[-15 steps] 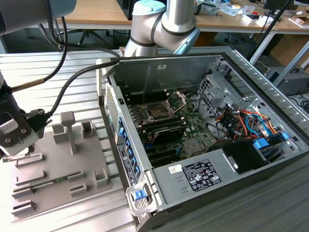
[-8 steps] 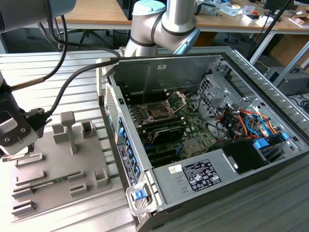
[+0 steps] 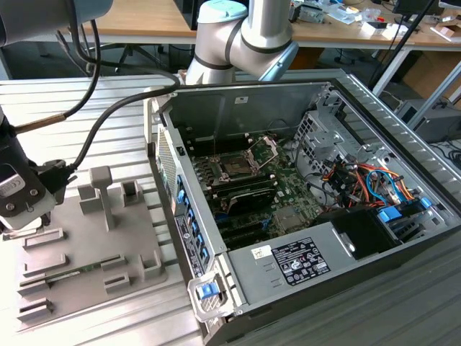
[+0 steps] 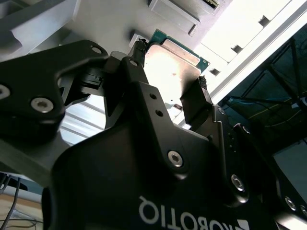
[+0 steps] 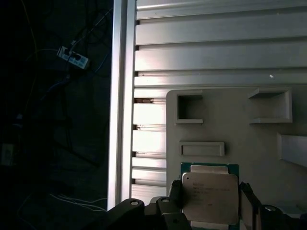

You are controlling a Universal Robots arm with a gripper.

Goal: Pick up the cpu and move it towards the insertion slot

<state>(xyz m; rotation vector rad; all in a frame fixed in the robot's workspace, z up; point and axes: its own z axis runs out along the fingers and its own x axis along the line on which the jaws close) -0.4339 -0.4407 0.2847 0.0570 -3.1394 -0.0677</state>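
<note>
the main risk is the hold itself. the thin square cpu (image 5: pixel 210 199), silvery metal on top with a green rim, is pinched only by two opposite edges, so a small tilt or a bump could let it slip or twist between the black fingers (image 5: pixel 174 196). the end effector (image 3: pixel 21 216) is closed on the cpu as far as both wrist views show. the chip is fully clear of the flat grey plastic tray (image 3: pixel 72 238).

the square dark insertion slot (image 3: pixel 238 167), with its silver frame, lies deep inside the open grey metal computer case (image 3: pixel 245 108). the cpu is outside the case, well apart from it towards the exterior view's left, so the case's side wall stands between chip and slot. a low pass could clip it. the thick black cable (image 3: pixel 94 137) hangs near that wall and might drag.

the end effector points down over the tray's end farthest from the case, above the ribbed aluminium worktop (image 3: pixel 108 108). the silver arm's joints (image 3: pixel 266 29) show behind the case's back wall.
</note>
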